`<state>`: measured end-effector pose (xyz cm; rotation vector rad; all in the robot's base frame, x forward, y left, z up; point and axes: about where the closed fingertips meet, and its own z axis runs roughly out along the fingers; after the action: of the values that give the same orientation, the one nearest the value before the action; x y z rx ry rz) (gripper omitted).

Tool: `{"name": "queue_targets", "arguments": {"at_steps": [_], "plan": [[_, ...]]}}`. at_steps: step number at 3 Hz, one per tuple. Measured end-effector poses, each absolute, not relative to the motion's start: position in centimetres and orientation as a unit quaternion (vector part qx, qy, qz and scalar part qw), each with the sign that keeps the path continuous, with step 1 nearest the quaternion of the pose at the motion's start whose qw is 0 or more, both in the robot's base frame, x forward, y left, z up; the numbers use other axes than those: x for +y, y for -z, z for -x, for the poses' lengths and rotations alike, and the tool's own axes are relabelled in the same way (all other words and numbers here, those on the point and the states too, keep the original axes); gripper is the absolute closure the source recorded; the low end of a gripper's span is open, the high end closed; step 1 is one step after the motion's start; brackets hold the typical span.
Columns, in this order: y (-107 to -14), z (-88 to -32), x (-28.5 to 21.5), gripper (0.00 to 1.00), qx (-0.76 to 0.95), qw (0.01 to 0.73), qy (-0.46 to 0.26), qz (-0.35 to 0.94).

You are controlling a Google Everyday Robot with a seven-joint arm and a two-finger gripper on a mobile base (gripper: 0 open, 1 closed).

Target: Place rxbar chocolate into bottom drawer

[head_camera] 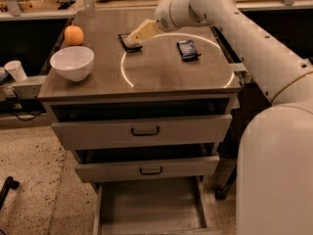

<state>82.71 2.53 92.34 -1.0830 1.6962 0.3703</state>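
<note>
The rxbar chocolate point(127, 42), a flat black-wrapped bar, lies on the cabinet top at the back, left of middle. My gripper point(137, 35) reaches down from the upper right and sits near the bar's right end, well above it. The bar's far end is partly hidden by the gripper. The bottom drawer point(110, 210) is pulled out at the foot of the cabinet, a plain grey tray with nothing visible in it.
A dark-blue-wrapped bar point(187, 49) lies right of the gripper. A white bowl point(72, 62) and an orange point(74, 35) sit at the left of the cabinet top point(171, 77). Two drawers with black handles point(145, 130) are slightly open. A white cup point(17, 70) stands on a side ledge at the left.
</note>
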Motion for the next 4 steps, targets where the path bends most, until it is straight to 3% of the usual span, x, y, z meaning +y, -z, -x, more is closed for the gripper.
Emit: {"name": "queue_targets", "arguments": {"at_steps": [4], "plan": [[-84.9, -88.0, 5.7, 0.00, 0.721, 0.503, -0.187, 0.439]]}}
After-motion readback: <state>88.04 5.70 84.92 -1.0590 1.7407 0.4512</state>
